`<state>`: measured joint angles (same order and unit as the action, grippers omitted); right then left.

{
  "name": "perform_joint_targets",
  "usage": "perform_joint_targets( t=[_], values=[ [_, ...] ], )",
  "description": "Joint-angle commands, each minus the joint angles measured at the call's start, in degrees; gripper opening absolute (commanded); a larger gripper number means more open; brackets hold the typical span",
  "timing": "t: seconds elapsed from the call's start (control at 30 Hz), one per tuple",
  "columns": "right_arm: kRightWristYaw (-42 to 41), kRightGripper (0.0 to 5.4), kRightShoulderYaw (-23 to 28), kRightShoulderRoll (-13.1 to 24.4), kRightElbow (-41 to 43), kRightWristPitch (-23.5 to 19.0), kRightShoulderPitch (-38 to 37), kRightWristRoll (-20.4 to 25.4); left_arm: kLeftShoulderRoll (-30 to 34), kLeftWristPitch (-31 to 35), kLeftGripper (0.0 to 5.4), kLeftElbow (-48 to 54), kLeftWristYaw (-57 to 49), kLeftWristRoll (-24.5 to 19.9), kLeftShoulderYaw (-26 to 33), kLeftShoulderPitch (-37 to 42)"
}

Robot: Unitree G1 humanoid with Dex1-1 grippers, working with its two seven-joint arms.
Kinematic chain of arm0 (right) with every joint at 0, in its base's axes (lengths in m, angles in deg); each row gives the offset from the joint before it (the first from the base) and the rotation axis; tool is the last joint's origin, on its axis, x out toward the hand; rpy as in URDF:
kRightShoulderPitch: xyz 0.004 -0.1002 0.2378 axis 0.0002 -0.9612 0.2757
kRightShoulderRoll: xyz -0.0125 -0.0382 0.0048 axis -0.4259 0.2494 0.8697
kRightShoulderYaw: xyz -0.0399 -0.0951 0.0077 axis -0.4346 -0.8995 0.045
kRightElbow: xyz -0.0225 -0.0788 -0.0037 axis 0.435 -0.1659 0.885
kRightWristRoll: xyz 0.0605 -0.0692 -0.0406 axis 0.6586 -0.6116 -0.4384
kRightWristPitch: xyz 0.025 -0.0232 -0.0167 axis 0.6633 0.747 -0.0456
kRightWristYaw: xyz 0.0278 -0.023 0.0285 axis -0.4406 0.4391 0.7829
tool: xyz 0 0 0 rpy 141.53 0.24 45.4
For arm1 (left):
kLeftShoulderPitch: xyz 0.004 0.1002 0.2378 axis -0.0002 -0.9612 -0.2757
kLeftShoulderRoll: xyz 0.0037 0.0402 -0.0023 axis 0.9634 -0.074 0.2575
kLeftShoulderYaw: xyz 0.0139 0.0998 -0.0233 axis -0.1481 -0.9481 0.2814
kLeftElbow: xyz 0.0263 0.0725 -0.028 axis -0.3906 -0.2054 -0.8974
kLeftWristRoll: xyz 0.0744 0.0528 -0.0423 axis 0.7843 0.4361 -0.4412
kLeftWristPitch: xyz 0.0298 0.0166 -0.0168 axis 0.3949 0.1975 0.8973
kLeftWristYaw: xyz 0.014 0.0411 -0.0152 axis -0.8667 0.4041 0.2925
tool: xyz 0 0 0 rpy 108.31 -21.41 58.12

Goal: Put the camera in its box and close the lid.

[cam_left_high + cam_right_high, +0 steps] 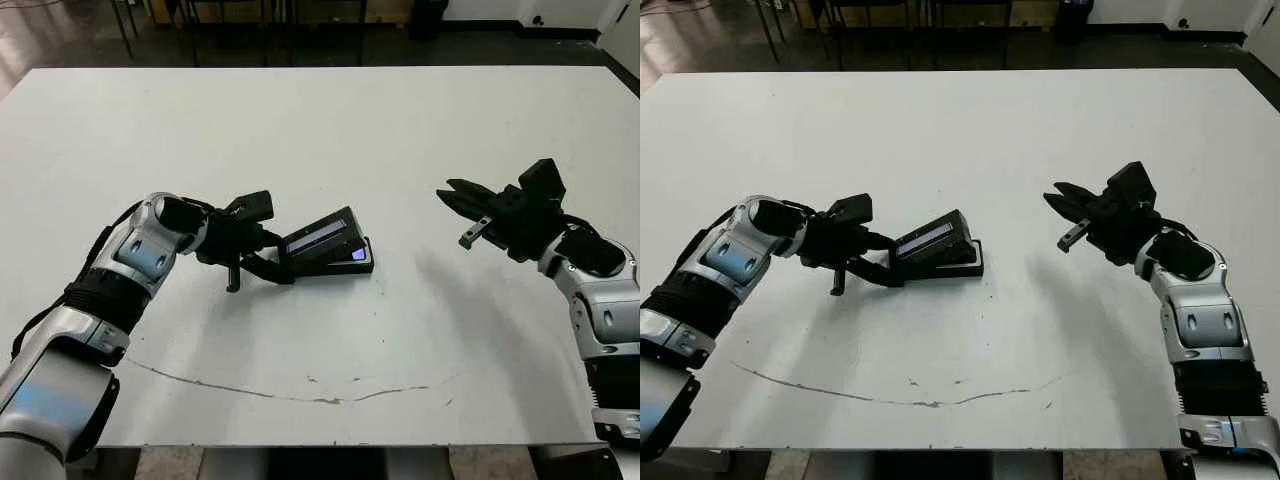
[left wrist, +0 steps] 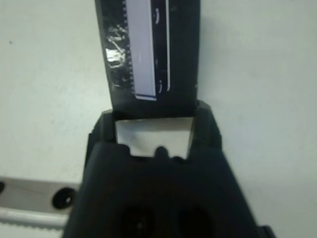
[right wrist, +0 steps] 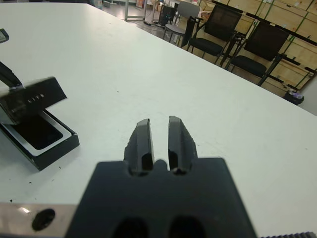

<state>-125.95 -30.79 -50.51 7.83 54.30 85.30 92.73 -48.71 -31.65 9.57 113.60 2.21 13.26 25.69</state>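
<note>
The lid (image 1: 320, 235), black with a pale strip, hangs tilted over the box (image 1: 358, 267), its far end raised and its near end low at the box. My left gripper (image 1: 272, 247) is shut on that low end; the left wrist view shows the lid (image 2: 148, 49) between the fingers. Inside the box a bluish glow marks the camera (image 1: 358, 255), mostly hidden under the lid. The right wrist view shows the white-lined box (image 3: 47, 144) with the lid (image 3: 34, 96) above it. My right gripper (image 1: 452, 195) hovers to the right, well apart from the box, shut and holding nothing.
A thin dark scratch line (image 1: 300, 395) curves across the white table (image 1: 320, 120) near its front edge. Black chairs (image 3: 223, 29) and shelving stand beyond the table's far side. Bare table lies between the box and my right gripper.
</note>
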Motion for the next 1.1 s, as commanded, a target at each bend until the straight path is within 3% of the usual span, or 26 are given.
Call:
perform_joint_targets(
  t=[0.03, 0.73, 1.1],
  values=[
    [-0.58, 0.0, -0.21, 0.71, -0.49, -0.44, 0.07, 0.2, 0.28, 0.2, 0.75, -2.09, 1.4, 1.1, -0.72, 0.96],
    [-0.03, 0.0, -1.01, 0.86, -0.15, -0.77, 0.08, -0.31, -3.92, -1.38, 0.75, -11.14, 6.36, 0.15, 0.5, 8.87],
    [0.33, 0.0, -0.39, 0.99, 1.23, -3.37, -0.67, 0.65, -6.95, -1.81, 0.74, -15.24, 9.05, 4.66, -3.69, 11.25]
  ],
)
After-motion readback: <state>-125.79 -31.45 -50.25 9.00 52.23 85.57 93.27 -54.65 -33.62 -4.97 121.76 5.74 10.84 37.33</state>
